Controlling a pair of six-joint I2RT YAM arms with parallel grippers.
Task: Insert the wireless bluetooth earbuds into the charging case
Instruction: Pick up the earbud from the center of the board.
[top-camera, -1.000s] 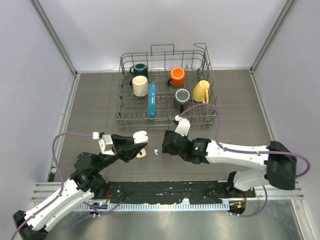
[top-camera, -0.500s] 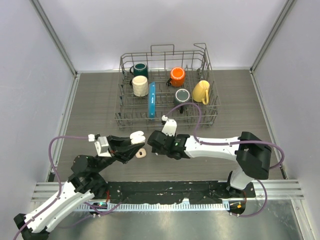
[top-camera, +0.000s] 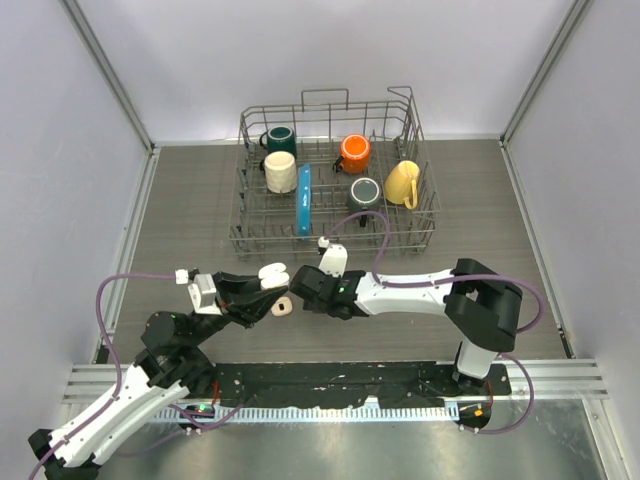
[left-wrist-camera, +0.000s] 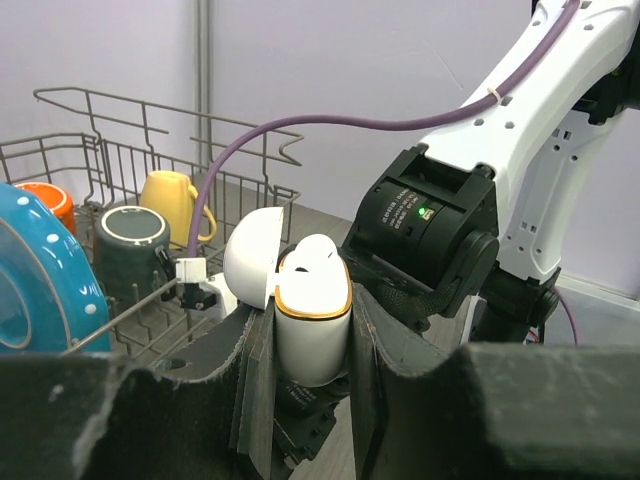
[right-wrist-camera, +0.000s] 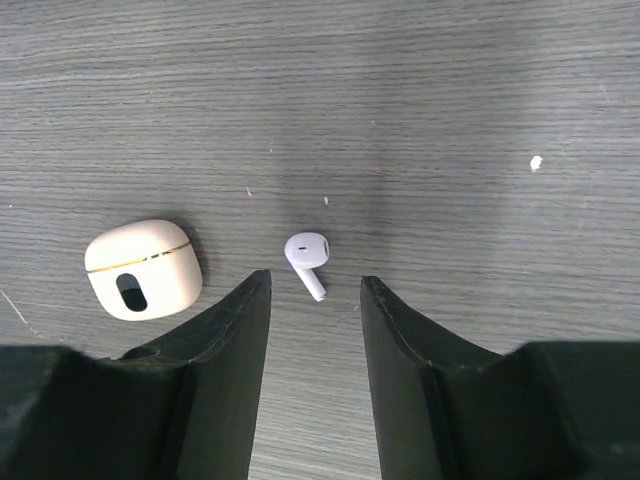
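white earbud on the table, lined up for a pinch
it lies untouched between the right gripper's spread jaws, a shut beige case beside; best close across the bulb, not the stem. left gripper pinches the open charging case.

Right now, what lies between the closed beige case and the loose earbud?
Nothing: in the right wrist view, only bare table separates case and earbud.

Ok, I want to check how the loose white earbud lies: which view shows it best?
Right wrist: the white earbud lies unobstructed between the open jaws of the right gripper. In the top view that gripper covers it; the left wrist view misses it.
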